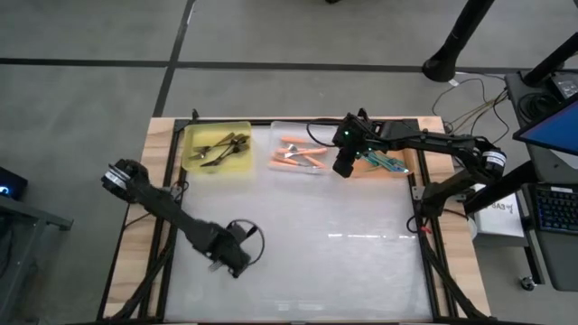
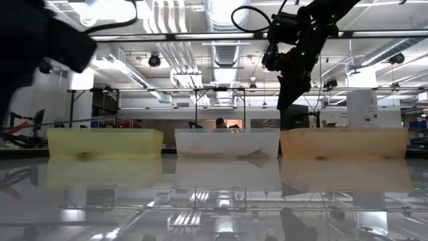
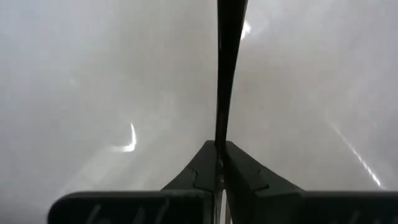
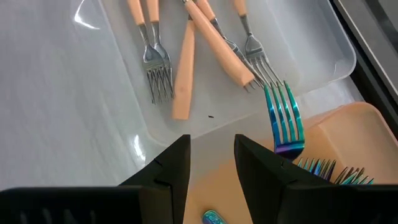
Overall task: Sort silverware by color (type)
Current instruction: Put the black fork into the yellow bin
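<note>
Sorting looked nearly finished, table bare.
Orange-handled forks [image 4: 186, 68] filled the clear tray [image 1: 280, 135]; right gripper [image 4: 211, 158] hovered open, left gripper [image 3: 219, 155] closed.

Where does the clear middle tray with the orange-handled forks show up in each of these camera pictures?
High view: the clear tray sits at the table's far edge, between the yellow tray and the orange tray.
Low view: clear tray in the centre, yellow tray left, orange tray right.
Left wrist view: not in it.
Right wrist view: clear tray fills the upper part, orange-handled forks inside.
Shared landmark: the orange tray.
</note>
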Available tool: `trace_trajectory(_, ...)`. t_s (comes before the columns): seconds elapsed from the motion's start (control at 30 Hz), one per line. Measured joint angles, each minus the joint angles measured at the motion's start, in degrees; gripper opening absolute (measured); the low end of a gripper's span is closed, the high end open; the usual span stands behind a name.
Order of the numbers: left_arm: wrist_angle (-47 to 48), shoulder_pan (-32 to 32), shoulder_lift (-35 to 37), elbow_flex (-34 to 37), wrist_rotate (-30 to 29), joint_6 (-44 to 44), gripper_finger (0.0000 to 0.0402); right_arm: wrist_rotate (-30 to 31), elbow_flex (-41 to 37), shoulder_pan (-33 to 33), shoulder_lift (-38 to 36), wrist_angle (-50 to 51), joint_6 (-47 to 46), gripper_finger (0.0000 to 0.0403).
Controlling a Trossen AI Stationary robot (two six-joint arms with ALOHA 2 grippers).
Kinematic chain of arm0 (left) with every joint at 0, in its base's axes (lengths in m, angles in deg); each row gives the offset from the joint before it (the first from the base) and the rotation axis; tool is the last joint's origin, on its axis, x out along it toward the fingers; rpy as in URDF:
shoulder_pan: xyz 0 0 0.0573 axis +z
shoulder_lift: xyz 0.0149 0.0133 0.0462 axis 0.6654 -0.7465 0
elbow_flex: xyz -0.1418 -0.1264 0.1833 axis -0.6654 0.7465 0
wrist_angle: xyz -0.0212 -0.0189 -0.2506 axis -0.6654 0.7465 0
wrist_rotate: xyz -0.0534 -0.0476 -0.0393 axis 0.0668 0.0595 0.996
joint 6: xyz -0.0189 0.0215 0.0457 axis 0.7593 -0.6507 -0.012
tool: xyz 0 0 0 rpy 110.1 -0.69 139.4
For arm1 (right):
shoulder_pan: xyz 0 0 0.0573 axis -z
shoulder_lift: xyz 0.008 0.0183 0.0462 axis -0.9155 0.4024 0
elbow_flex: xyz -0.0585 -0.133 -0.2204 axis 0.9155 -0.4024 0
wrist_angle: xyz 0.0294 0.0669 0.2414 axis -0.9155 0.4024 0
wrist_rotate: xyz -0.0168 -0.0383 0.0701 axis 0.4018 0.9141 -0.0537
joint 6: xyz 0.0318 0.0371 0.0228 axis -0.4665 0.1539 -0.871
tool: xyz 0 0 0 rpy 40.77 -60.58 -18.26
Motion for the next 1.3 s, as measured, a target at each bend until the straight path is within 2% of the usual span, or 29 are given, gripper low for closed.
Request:
trace_trajectory(0.17,2.4,8.3,2.7,0.0,-7.2,-10.4,0.0,0.0,0.0,0.0,0.0,0.0,1.1,0.0116)
trace_trajectory(0.3,3.9,16.4,4.7,-0.1,-16.3,-19.4,0.0,0.0,0.0,0.0,0.0,0.0,1.3,0.0116)
trace_trajectory(0.5,3.7,30.4,7.6,-0.1,-27.4,-33.4,0.0,0.0,0.0,0.0,0.0,0.3,1.4,0.0116)
trace_trajectory(0.67,1.2,41.7,9.8,-0.1,-34.3,-45.2,0.0,0.0,0.0,0.0,0.0,0.7,1.4,0.0116)
trace_trajectory(0.93,-1.0,56.7,10.9,-0.2,-39.8,-58.5,0.0,0.0,0.0,0.0,0.0,0.9,1.3,0.0116)
trace_trajectory(1.13,-1.0,63.7,9.2,0.6,-43.1,-64.7,0.0,0.0,0.0,0.0,0.0,0.9,1.2,0.0116)
trace_trajectory(1.3,-1.2,68.3,6.0,3.1,-43.2,-65.0,0.0002,0.0,0.0,0.0,0.0,0.9,0.9,0.0116)
